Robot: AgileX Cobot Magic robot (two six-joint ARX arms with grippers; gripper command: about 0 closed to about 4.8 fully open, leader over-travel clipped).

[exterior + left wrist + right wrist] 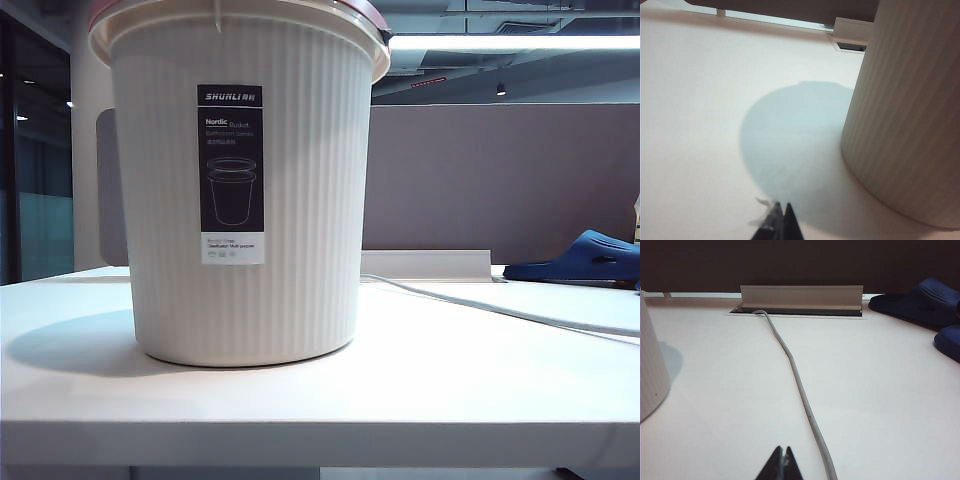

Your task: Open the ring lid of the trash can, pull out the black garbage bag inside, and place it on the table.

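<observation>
The cream ribbed trash can [240,200] with its black label stands on the white table [450,390], close to the exterior camera. A thin pink ring lid [365,12] shows along its top rim. The black garbage bag is hidden. In the left wrist view my left gripper [781,207] is shut and empty, low over the table beside the trash can [910,110] and its shadow. The right wrist view shows my right gripper [783,450] shut and empty above the table [880,405], the trash can [650,375] off to one side. Neither gripper appears in the exterior view.
A grey cable [800,385] runs across the table from a slot with a raised white cover [801,297] at the back. Dark blue slippers [920,302] lie at the back right, one also in the exterior view as a blue slipper [585,257]. A grey partition [500,180] stands behind.
</observation>
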